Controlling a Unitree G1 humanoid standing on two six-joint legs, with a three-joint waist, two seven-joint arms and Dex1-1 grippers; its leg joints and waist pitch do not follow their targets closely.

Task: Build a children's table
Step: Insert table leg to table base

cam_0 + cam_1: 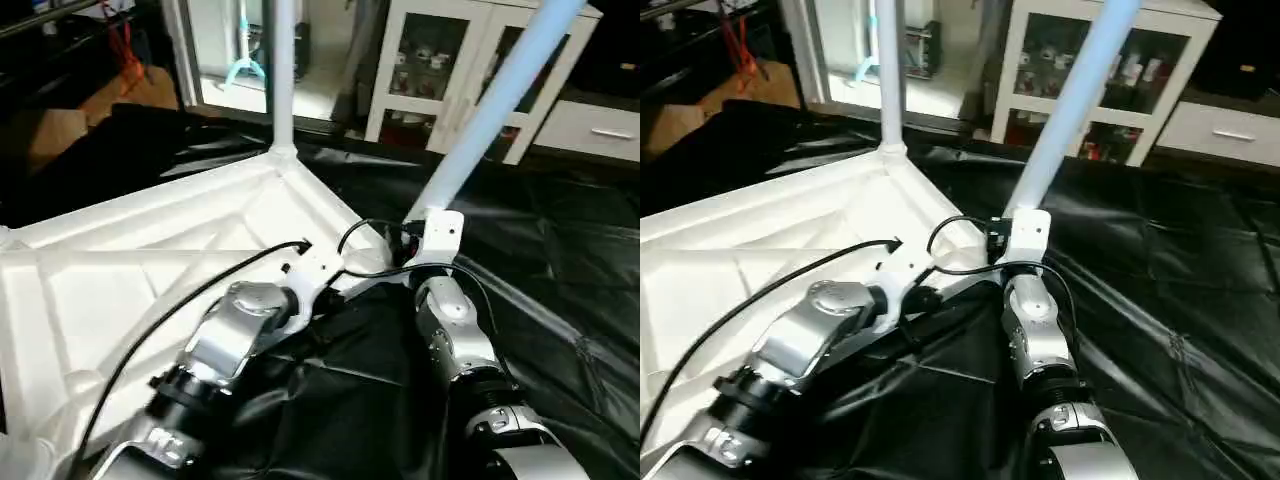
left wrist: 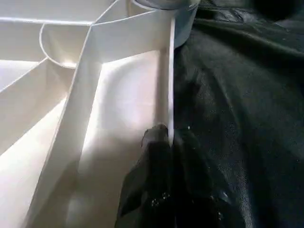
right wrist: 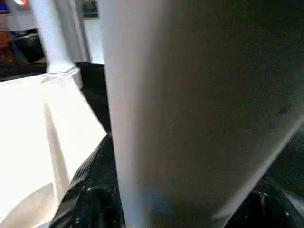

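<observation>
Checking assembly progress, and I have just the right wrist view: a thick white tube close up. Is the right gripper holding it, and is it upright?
Observer: The right gripper holds that leg by its lower end. It leans steeply to the robot's right, not upright.
Operator: And what is the left arm doing?
Observer: The left gripper is shut on the thin side rim of the tabletop, which lies underside up.
</observation>
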